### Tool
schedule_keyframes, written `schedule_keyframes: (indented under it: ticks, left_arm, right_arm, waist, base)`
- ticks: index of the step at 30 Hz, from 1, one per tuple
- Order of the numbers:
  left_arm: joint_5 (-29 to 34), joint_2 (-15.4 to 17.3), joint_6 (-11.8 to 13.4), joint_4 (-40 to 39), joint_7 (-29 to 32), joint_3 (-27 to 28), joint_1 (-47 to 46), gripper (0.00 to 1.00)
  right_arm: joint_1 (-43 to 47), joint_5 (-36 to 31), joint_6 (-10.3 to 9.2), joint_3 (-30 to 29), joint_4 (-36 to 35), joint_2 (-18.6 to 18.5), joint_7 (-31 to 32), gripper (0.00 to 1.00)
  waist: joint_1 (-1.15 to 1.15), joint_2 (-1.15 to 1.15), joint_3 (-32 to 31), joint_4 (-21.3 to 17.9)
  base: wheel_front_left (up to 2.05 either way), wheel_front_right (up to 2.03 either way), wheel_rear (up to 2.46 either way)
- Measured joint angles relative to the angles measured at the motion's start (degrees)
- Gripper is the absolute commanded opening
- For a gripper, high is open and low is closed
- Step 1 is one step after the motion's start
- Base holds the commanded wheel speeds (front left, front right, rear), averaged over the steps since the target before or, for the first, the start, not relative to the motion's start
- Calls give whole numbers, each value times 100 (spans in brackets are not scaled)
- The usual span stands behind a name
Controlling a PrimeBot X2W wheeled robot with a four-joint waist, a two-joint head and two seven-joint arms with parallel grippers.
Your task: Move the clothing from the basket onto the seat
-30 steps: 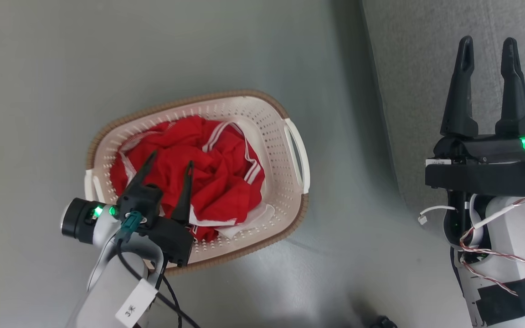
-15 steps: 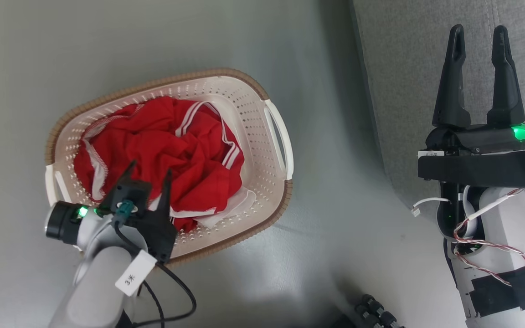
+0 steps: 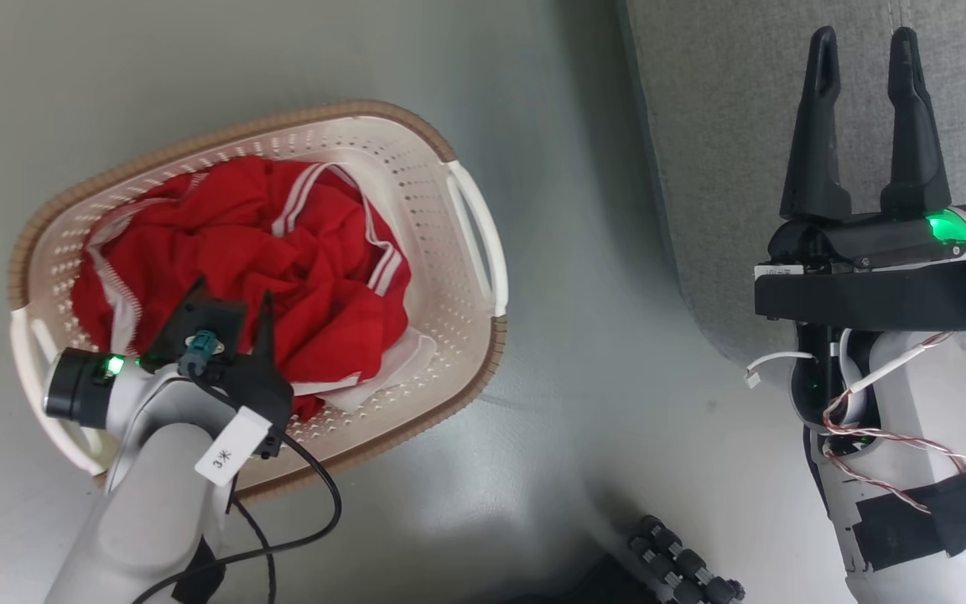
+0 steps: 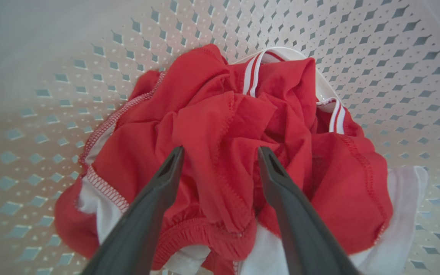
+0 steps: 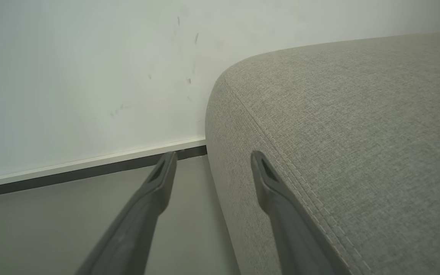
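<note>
Left hand (image 3: 231, 289) spread over clothing (image 3: 315, 252) in basket (image 3: 424, 184) (right hand (image 3: 862, 38) spread, by seat (image 3: 718, 126)).

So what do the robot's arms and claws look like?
Pale grey-white arms. The left gripper and right gripper each have two long dark pointy fingers and a green light. Left arm: white tag, black cable. Right arm: black tape, red-white wires.
</note>
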Motion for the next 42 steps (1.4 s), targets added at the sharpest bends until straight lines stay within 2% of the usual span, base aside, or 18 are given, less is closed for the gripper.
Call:
schedule_keyframes:
  ticks: [10,11,12,13,14,15,17,30,35,42]
  left_arm:
    - [63,46,98,353,97,7,-142,100]
    - [81,53,98,391,135,1,-159,84]
    - [109,59,98,425,144,-8,-183,56]
    - [112,64,99,443,144,-15,-212,46]
    - [119,64,103,456,144,-21,-240,26]
    - [121,63,105,475,145,-24,-259,26]
    - [156,60,105,537,144,-54,-285,0]
    - [182,-270,16,616,-285,-253,-360,0]
    - [111,-396,-120,593,-576,-310,-358,0]
    - [-59,-512,-476,492,-804,-503,-344,0]
  right_arm:
    - [-12,4,42,21,92,29,0,100]
    - [-12,7,42,22,98,30,1,100]
    - [-12,7,42,24,102,32,1,100]
    - [-12,7,42,27,109,35,1,100]
    - [-12,7,42,29,120,38,0,100]
    - [-12,7,42,30,132,40,1,100]
    - [-13,7,42,30,165,40,1,100]
    - [-14,8,43,-57,575,47,1,100]
    - [12,5,94,-134,776,47,1,100]
    - [255,-63,151,-270,1084,22,1,100]
  waist:
    - [0,-1,76,-147]
    - [0,-1,79,-160]
    - [0,-1,81,-172]
    - [0,-1,83,-183]
    - [0,-1,84,-193]
    - [0,-1,85,-203]
    - [0,-1,80,-216]
    - [0,-1,-264,-84]
    - [0,-1,-515,44]
    - [0,-1,-976,268]
  base:
    - [0,0,0]
    - [0,0,0]
    - [0,0,0]
    - [0,0,0]
    - [0,0,0]
    - [0,0,0]
    - [0,0,0]
    - [0,0,0]
    - [0,0,0]
    - [0,0,0]
